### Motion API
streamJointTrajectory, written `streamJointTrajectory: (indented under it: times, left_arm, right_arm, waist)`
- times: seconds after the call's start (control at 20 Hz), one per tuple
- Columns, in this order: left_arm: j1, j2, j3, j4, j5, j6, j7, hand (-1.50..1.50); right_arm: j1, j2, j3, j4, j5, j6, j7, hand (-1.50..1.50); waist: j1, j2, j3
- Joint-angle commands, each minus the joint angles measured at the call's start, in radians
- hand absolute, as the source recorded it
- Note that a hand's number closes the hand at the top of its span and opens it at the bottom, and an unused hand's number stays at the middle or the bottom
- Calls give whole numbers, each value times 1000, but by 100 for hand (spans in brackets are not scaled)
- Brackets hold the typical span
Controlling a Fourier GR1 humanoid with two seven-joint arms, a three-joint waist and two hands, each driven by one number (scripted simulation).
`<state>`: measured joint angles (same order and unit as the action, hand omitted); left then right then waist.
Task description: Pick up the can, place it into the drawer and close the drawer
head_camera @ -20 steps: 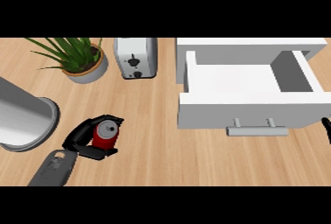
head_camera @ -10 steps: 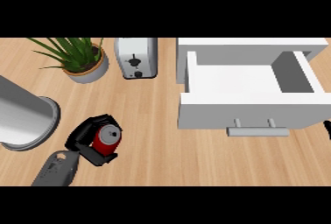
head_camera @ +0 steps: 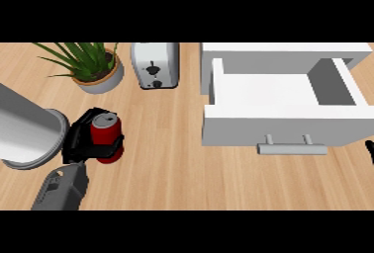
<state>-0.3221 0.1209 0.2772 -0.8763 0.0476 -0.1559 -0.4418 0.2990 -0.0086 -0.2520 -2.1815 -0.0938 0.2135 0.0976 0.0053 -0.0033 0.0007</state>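
A red can (head_camera: 107, 132) with a silver top stands nearly upright on the wooden counter at the left. My left hand (head_camera: 80, 146) is shut on it, black fingers curled round its sides, and the grey forearm runs off the lower left. At the right a white drawer (head_camera: 285, 127) is pulled open, with nothing showing inside it and a grey handle (head_camera: 292, 148) on its front. Only a black sliver of my right hand (head_camera: 369, 149) shows at the right edge, below the drawer's front corner.
A large grey metal cylinder (head_camera: 23, 132) lies just left of the can. Along the back stand a potted plant (head_camera: 93, 69) and a silver toaster (head_camera: 155, 64). Bare wood lies between the can and the drawer.
The left hand has tipped the can from leaning to nearly upright and carried it a little toward the back. The right hand's sliver has barely moved.
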Motion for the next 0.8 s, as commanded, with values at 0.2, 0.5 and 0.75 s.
streamJointTrajectory:
  times: [0.2,0.5,0.75]
  left_arm:
    - [-4,-52,-75,-278,8,105,213,150]
    - [-18,-117,-207,-526,-42,198,398,150]
    - [-150,-120,-287,-557,-48,286,535,150]
  right_arm:
    - [-17,-44,-58,-53,-90,7,70,-150]
    - [-35,-43,-75,25,-70,10,-4,-150]
    - [8,-41,-74,-18,-63,27,-9,-150]
  waist:
    - [-6,1,0]
    - [-3,0,0]
    - [-12,1,0]
